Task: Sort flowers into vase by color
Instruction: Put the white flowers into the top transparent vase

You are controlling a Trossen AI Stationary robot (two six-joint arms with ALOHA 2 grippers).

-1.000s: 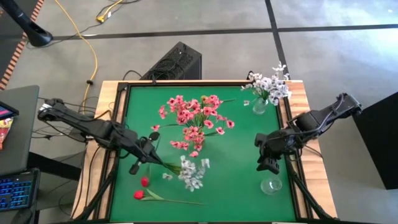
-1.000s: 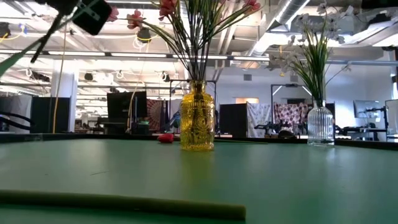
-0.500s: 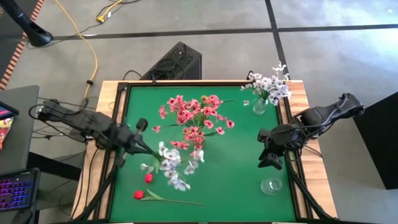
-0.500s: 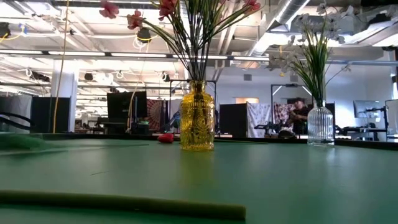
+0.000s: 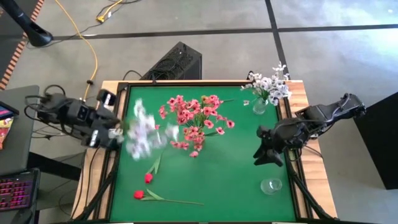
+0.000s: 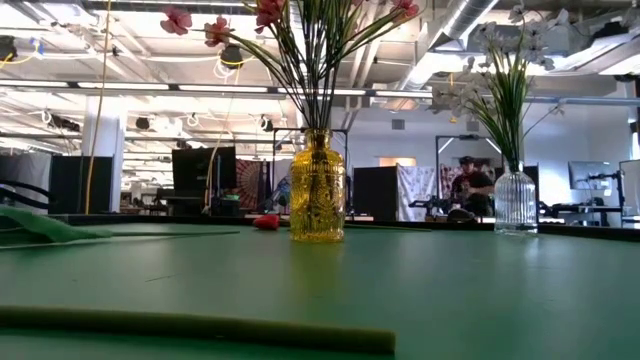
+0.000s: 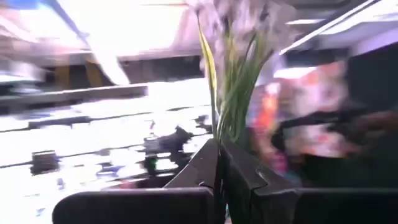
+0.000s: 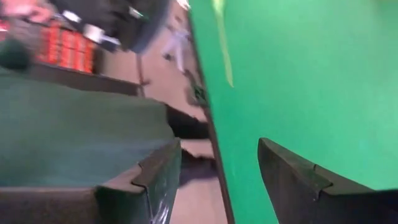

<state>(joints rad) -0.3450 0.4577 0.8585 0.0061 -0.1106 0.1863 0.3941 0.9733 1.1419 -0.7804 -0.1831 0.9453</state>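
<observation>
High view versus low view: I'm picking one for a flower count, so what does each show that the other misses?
Only the high view shows the left claw shut on the white spray, the right claw, both red buds and an empty glass vase. Only the low view shows the yellow vase and a person in the room behind. Both show the pink flowers and the clear vase of white flowers.

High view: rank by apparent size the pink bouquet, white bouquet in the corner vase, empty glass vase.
1. Pink blossom bouquet, largest.
2. White blossom bouquet in the corner vase.
3. Empty clear glass vase, smallest.
</observation>
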